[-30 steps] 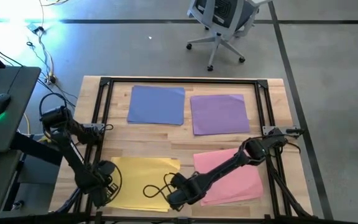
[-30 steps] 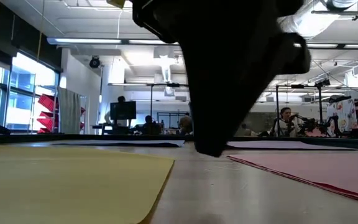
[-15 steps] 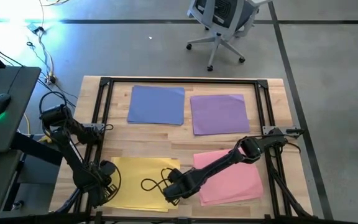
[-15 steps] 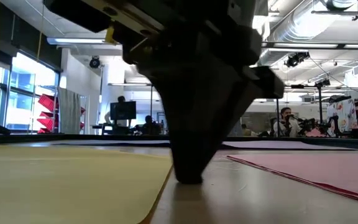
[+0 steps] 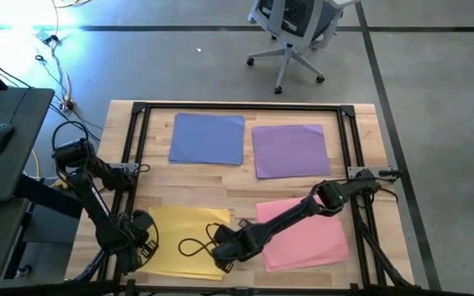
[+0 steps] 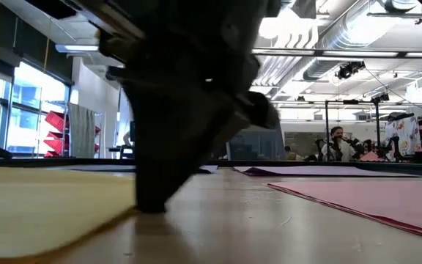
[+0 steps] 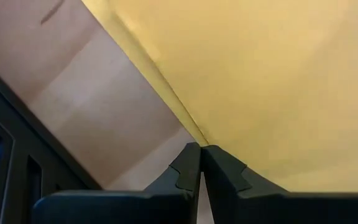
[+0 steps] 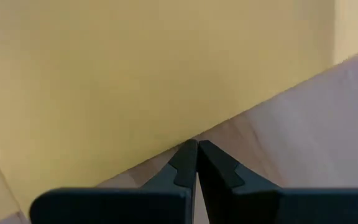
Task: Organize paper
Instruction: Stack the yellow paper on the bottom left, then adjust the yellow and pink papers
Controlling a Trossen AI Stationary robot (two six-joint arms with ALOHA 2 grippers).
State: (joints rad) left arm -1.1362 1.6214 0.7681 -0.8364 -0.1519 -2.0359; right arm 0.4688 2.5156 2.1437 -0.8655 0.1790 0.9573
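Observation:
A yellow paper stack (image 5: 179,234) lies flat at the table's near left, with pink sheets (image 5: 307,234) at the near right. A blue sheet (image 5: 206,138) and a purple sheet (image 5: 290,150) lie flat at the far side. My left gripper (image 5: 141,238) is shut and points down at the yellow stack's left edge (image 7: 166,93). My right gripper (image 5: 223,249) is shut and points down at the stack's right edge; the low view shows it as a dark wedge (image 6: 152,205) standing on the table beside the yellow paper (image 6: 42,213). My left gripper's shut fingertips (image 7: 191,155) stand against the yellow stack's left edge (image 7: 194,134) from above, on the table; sheet edges there lie slightly offset. My right gripper's shut fingertips (image 8: 188,152) press sideways against the stack's right edge (image 8: 185,140), pointing steeply down with their ends on the wood. The paper stays on the table.
A black metal frame (image 5: 237,107) runs around the work area. A black cable loop (image 5: 194,245) from the right arm hangs over the yellow paper. An office chair (image 5: 295,33) stands on the floor beyond the far edge, and people sit in the room behind.
My right gripper has come down and gone toward the table's left edge, rolling its wrist. It has met the yellow stack's right edge and pushed that edge leftward along the table. Both grippers have stayed shut.

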